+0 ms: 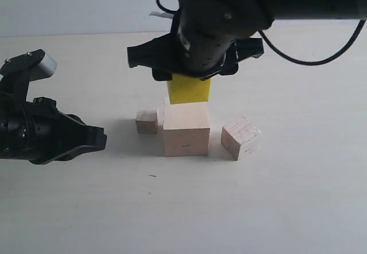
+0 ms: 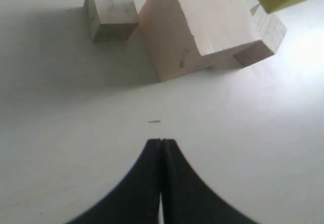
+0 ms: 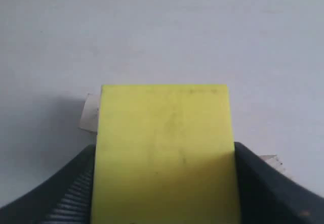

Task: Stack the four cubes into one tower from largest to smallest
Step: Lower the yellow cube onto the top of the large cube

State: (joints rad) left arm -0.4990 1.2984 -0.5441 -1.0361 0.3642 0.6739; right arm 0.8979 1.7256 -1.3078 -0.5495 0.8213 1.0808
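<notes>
At the left edge of the exterior view the left gripper (image 1: 98, 140) hung above the table (image 1: 298, 208), its jaws pressed together and empty, pointing toward the blocks but well apart from them. Next came the small cube (image 1: 146, 120), sitting just beside the large cube (image 1: 186, 131) in the centre of the frame. Directly above that block, the right gripper (image 1: 192, 75) pinched the yellow cube (image 1: 189, 90) by two opposite sides, jaws spread wide across it, its faces looking roughly square to the block below. The yellow block's lower edge met the far edge of the large cube's top face in the picture; whether it touched could not be told. The right arm was plainly the nearer one, and the move probably turned on centring the yellow block, then lowering it straight down. The medium cube (image 1: 241, 137) waited at the right, turned slightly askew.
</notes>
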